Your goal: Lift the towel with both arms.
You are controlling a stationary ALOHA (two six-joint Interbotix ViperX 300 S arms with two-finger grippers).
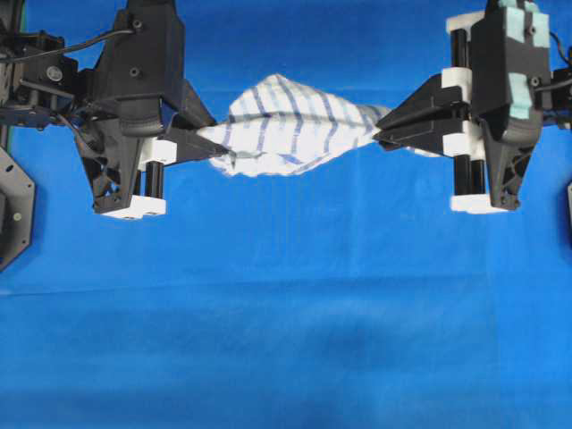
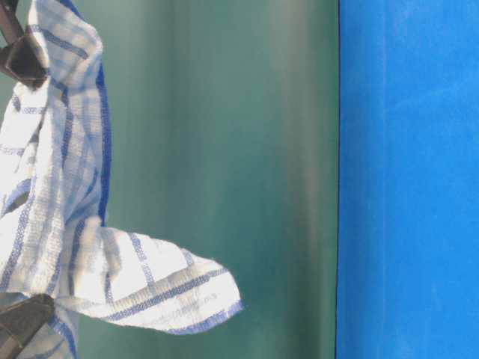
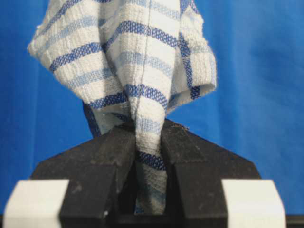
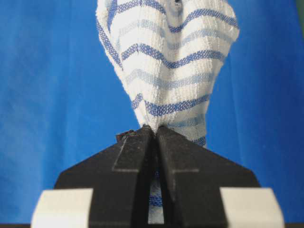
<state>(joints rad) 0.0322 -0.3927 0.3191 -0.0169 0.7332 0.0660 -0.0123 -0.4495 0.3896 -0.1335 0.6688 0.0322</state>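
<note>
Jaws, left: my left gripper (image 1: 207, 140) is pressed together on one gathered end of the towel (image 1: 290, 125), cloth bunched between the fingers (image 3: 111, 156).

Jaws, right: my right gripper (image 1: 382, 131) is closed on the opposite end, a gathered bunch held between the fingers (image 4: 153, 135).

Location: towel slung between my two grippers, over the blue tablecloth (image 1: 286, 340) toward its far edge; by the table-level view it hangs clear, one corner drooping.

Handling, my estimate: light, soft, limp, not slippery or fragile. It sags mid-span; the two ends are the right holds, each taken deep.

Appearance: white open weave, thin blue and pale grey stripes crossing, hemmed edge, twisted at both grips.
</note>
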